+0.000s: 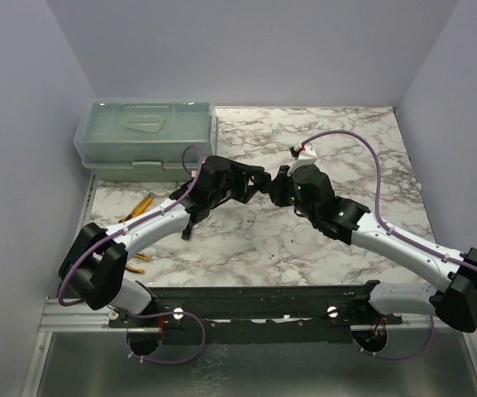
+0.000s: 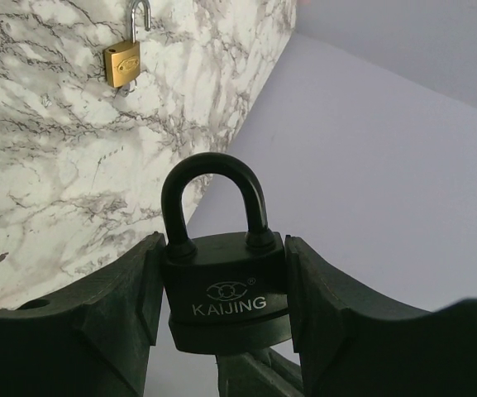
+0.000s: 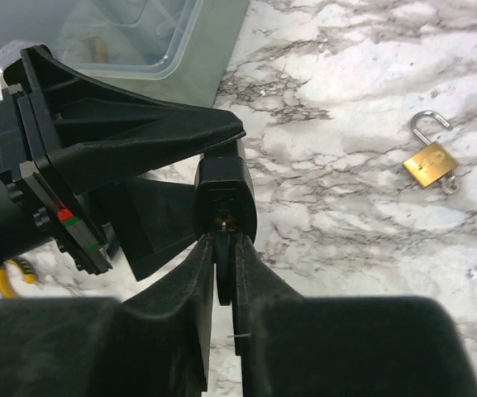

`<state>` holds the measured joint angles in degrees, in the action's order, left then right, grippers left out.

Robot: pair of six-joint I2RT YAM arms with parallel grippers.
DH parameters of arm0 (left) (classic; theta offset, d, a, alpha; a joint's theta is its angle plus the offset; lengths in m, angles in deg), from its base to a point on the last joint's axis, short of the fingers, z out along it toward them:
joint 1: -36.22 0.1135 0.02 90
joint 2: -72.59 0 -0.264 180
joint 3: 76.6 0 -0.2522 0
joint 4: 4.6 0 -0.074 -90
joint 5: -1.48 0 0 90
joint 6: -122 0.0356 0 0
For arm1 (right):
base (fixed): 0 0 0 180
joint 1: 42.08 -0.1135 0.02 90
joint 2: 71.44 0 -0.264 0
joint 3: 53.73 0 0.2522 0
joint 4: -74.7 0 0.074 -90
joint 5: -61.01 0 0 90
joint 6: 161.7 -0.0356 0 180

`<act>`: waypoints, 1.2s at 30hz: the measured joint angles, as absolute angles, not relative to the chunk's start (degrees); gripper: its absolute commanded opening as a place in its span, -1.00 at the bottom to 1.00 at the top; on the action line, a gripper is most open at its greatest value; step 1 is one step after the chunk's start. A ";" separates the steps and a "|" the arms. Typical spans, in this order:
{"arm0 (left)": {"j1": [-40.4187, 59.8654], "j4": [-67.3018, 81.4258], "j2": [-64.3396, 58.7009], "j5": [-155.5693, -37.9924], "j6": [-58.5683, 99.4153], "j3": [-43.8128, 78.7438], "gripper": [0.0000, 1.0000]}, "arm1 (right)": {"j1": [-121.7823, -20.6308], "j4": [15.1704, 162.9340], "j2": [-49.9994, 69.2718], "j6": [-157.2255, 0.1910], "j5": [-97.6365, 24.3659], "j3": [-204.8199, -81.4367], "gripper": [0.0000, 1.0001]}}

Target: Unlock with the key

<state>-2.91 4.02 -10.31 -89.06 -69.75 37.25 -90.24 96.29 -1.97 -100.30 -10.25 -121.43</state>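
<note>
Here, left jaws clamping black padlock (image 2: 226, 285), right jaws opening around key (image 3: 223, 275) at its keyhole.

black padlock (image 2: 226, 289): matt black coating, smooth shackle. brass padlock (image 2: 122, 64): shiny brass body, bright metal shackle. key (image 3: 224, 279): matt black head. tabletop (image 1: 329, 149): smooth marble-print. toolbox (image 1: 143, 136): translucent greenish plastic.

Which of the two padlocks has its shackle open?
The brass padlock lying on the marble table: one end of its shackle is out of the body. The black padlock, held in the left gripper, has both shackle legs seated.
</note>
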 measured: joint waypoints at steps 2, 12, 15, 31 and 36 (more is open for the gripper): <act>-2.96 4.30 -9.98 -88.79 -69.73 37.25 -1.00 | -90.24 96.21 -2.04 -101.37 -10.47 -121.43 -0.06; -3.55 5.13 -8.14 -86.91 -69.73 37.28 -1.00 | -90.46 99.40 -4.40 -103.95 -14.34 -122.19 0.18; -3.55 5.22 -7.88 -86.37 -69.73 37.28 -1.00 | -90.46 101.01 -6.61 -104.52 -14.95 -122.76 0.08; -3.50 5.50 -7.55 -85.82 -69.49 37.32 -1.00 | -90.46 103.24 -7.37 -103.52 -14.43 -123.68 -0.29; -3.55 5.50 -7.07 -85.89 -69.49 37.36 -1.00 | -90.46 103.20 -5.80 -102.49 -13.81 -124.49 -0.42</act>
<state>-3.55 5.50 -7.07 -85.89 -69.49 37.36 -90.46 103.20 -5.80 -102.49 -13.81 -124.49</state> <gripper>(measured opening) 0.586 0.326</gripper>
